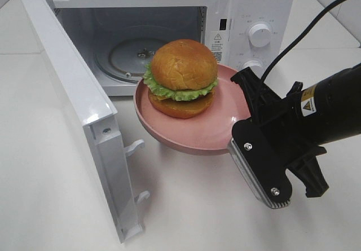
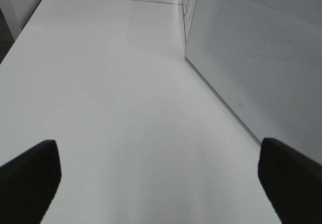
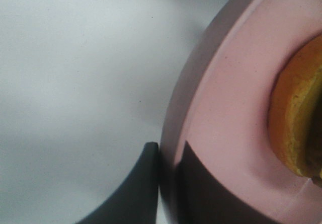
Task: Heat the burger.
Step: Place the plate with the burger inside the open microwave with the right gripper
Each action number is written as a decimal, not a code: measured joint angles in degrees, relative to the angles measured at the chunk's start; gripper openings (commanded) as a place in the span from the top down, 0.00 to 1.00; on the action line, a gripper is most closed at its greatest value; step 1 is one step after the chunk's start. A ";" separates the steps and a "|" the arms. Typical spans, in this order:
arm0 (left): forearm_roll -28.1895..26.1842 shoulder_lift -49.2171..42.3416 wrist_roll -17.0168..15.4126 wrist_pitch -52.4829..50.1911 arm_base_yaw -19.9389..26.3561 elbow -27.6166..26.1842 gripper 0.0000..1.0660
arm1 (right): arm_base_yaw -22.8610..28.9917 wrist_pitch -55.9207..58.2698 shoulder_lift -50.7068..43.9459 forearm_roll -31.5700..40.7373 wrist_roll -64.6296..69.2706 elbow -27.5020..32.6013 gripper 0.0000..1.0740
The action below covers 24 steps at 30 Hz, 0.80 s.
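The round golden-bunned burger (image 1: 183, 76) sat centred on the pink round plate (image 1: 194, 140), clear of the right jaws clamped on that plate's rim, while the left jaws gaped wide.

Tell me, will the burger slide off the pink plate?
Maybe. The round golden-bun burger sits loose on the smooth pink round plate, so it could slip. The black right hand pinches just one edge, so the plate may dip.

One burger (image 1: 183, 73), one pink plate (image 1: 194, 135), one microwave (image 1: 248, 5), two dials (image 1: 260, 34) (image 1: 254, 65), one left end effector (image 2: 161, 183), one right end effector (image 3: 168, 176)
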 measured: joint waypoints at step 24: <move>0.00 0.00 0.00 0.00 0.00 0.00 0.06 | 0.00 0.17 13.87 0.40 1.66 -13.12 1.00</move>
